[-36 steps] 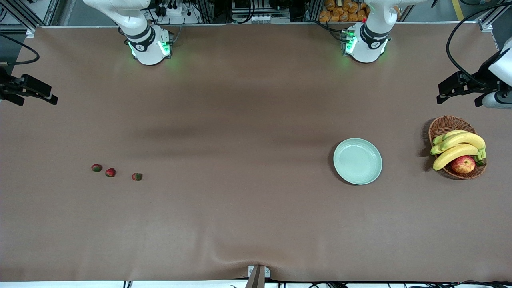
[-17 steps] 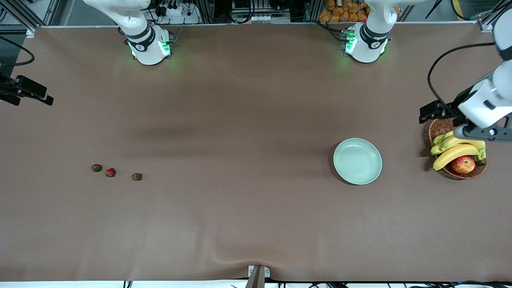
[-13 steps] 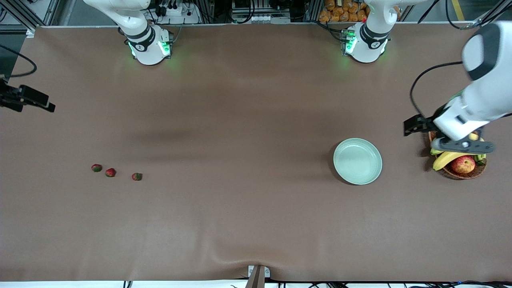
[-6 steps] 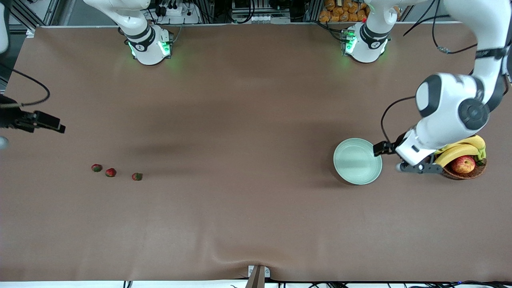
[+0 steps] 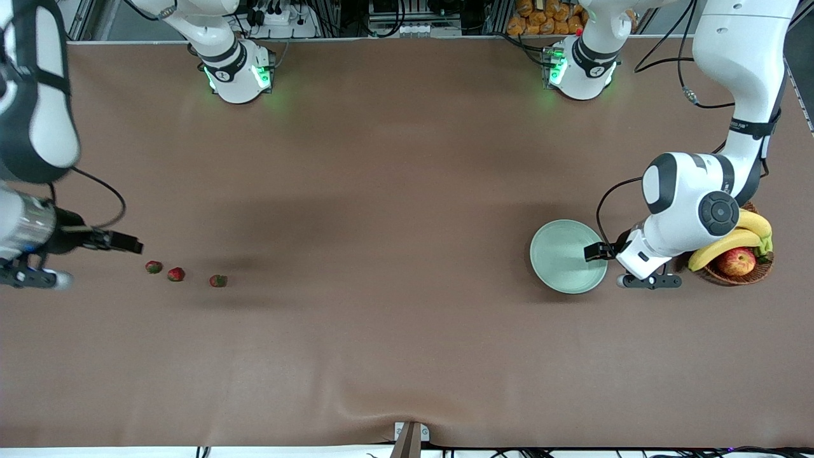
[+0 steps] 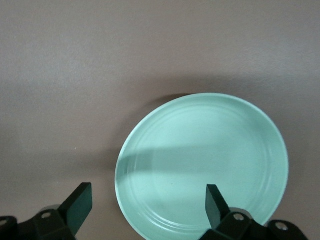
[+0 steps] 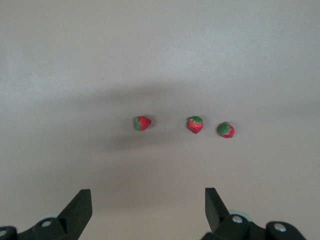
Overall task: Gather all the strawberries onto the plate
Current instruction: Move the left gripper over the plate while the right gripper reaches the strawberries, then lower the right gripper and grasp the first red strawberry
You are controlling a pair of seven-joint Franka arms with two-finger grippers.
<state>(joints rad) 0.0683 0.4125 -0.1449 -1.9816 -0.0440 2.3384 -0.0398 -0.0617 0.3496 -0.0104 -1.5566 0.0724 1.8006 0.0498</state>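
Observation:
Three strawberries [image 5: 153, 267] [image 5: 176, 274] [image 5: 218, 280] lie in a row on the brown table near the right arm's end. They also show in the right wrist view [image 7: 142, 123] [image 7: 195, 124] [image 7: 225, 130]. My right gripper [image 5: 32, 278] [image 7: 147, 205] is open and empty, above the table beside the row and short of the berries. The mint-green plate [image 5: 559, 254] [image 6: 210, 150] is empty. My left gripper [image 5: 636, 273] [image 6: 147, 200] is open and empty, low over the plate's rim on the basket's side.
A wicker basket [image 5: 731, 280] with bananas [image 5: 731, 242] and an apple [image 5: 736, 261] stands beside the plate at the left arm's end, partly covered by the left arm. The table's front edge has a small clamp [image 5: 410, 436].
The left gripper has come from over the basket down to the plate's rim. The right gripper has swung in from the table's end toward the strawberries. Berries and plate have not moved.

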